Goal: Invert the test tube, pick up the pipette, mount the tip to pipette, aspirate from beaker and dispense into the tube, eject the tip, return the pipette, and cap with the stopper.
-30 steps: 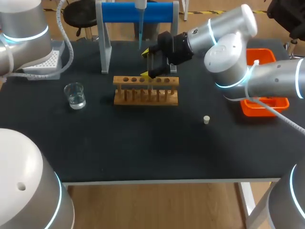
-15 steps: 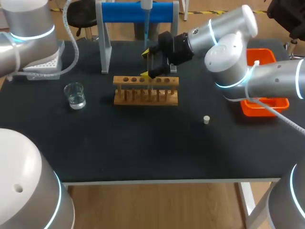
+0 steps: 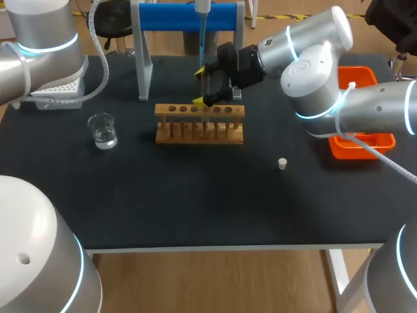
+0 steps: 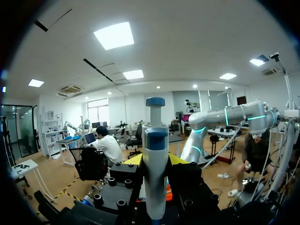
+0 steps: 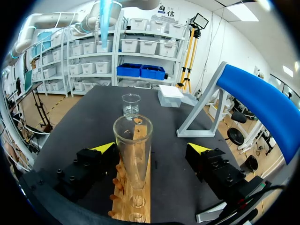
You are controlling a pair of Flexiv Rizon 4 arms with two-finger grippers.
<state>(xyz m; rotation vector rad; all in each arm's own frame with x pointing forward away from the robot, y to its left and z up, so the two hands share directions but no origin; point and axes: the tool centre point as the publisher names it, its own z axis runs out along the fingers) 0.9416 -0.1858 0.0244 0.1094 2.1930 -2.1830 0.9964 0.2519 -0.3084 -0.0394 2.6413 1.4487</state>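
A clear test tube (image 5: 133,150) stands mouth up in the wooden rack (image 3: 200,122). My right gripper (image 3: 203,85) is open around it, and its yellow tips (image 5: 104,147) stand clear of the glass on both sides. The pipette (image 4: 154,173) is upright in my left gripper (image 4: 155,161), which is shut on its body. In the head view the pipette (image 3: 202,26) hangs with its blue tip just above the right gripper, in front of the blue stand (image 3: 189,16). The beaker (image 3: 103,130) holds water left of the rack. A small stopper (image 3: 282,163) lies to the rack's right.
A white tip box (image 3: 58,90) sits at the back left under my left arm. An orange tray (image 3: 361,142) lies at the right, partly behind my right arm. The blue stand's grey legs (image 3: 142,65) rise behind the rack.
The pipette has moved to the right with my left arm, closer to the spot above the tube. My right gripper has stayed open around the tube.
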